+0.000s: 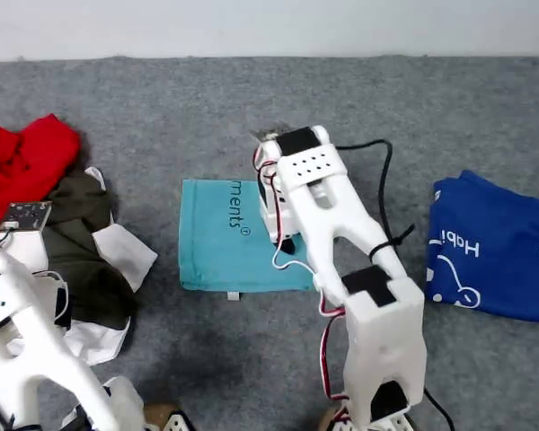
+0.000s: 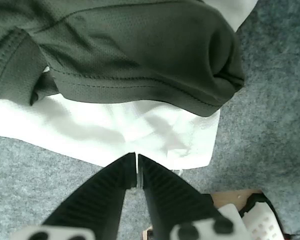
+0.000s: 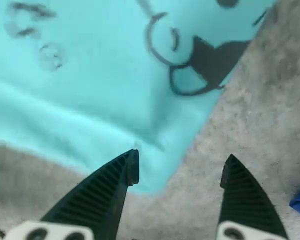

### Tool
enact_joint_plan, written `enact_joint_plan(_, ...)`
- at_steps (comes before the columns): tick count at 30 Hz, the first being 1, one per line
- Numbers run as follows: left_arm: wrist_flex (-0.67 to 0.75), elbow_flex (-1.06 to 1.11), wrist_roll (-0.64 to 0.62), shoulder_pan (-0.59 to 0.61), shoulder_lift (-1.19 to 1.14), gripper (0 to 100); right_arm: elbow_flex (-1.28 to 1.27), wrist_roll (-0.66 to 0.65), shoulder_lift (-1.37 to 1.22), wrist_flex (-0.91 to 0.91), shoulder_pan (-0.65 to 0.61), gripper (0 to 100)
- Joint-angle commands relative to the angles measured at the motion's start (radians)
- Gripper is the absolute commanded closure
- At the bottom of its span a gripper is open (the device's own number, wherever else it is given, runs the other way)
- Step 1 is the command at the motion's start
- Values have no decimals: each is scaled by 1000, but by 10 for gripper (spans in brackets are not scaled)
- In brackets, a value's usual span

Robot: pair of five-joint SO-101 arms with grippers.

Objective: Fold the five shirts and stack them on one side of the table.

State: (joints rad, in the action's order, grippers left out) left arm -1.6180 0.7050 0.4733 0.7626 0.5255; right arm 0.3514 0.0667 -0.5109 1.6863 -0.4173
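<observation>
Grey carpet (image 3: 260,110) bears teal shirt (image 3: 90,75) under right pincer (image 3: 182,165).

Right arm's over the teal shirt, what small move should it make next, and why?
Probably lower the right end effector and close on the corner of the teal shirt. It stands open, one finger over the fabric's edge and the other over the table, so a short descent should pinch that corner.
</observation>
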Motion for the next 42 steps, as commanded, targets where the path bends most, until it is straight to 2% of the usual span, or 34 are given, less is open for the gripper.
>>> enact_joint_plan(1, 14, -12, -3, -6, 31, 985, 3, 14, -36, -70, 13, 729)
enact_joint_plan(9, 14, -12, -5, -8, 31, 985, 8, 15, -246, -153, -38, 742)
enact_joint_plan(13, 14, -7, -5, -8, 31, 985, 11, -9, -246, -153, -28, 895)
enact_joint_plan(15, 11, -7, -5, -8, 31, 985, 9, -74, -229, -153, -22, 984)
enact_joint_plan(21, 14, -8, -5, -6, 31, 985, 5, -163, -179, -73, 41, 987)
enact_joint_plan(24, 15, -10, -6, -6, 31, 985, 8, -319, -147, -64, 111, 989)
enact_joint_plan(27, 15, -7, -6, -6, 31, 985, 35, -534, -119, -77, 194, 989)
enact_joint_plan(33, 8, -5, -6, -6, 31, 985, 195, -1112, -113, -85, 306, 989)
enact_joint_plan(36, 8, -5, -6, -6, 31, 985, 259, -1339, -113, -97, 311, 989)
enact_joint_plan(39, 8, -4, -6, -6, 31, 985, 270, -1479, -113, -193, 294, 989)
enact_joint_plan(42, 8, -4, -6, -6, 31, 985, 269, -1534, -113, -308, 274, 990)
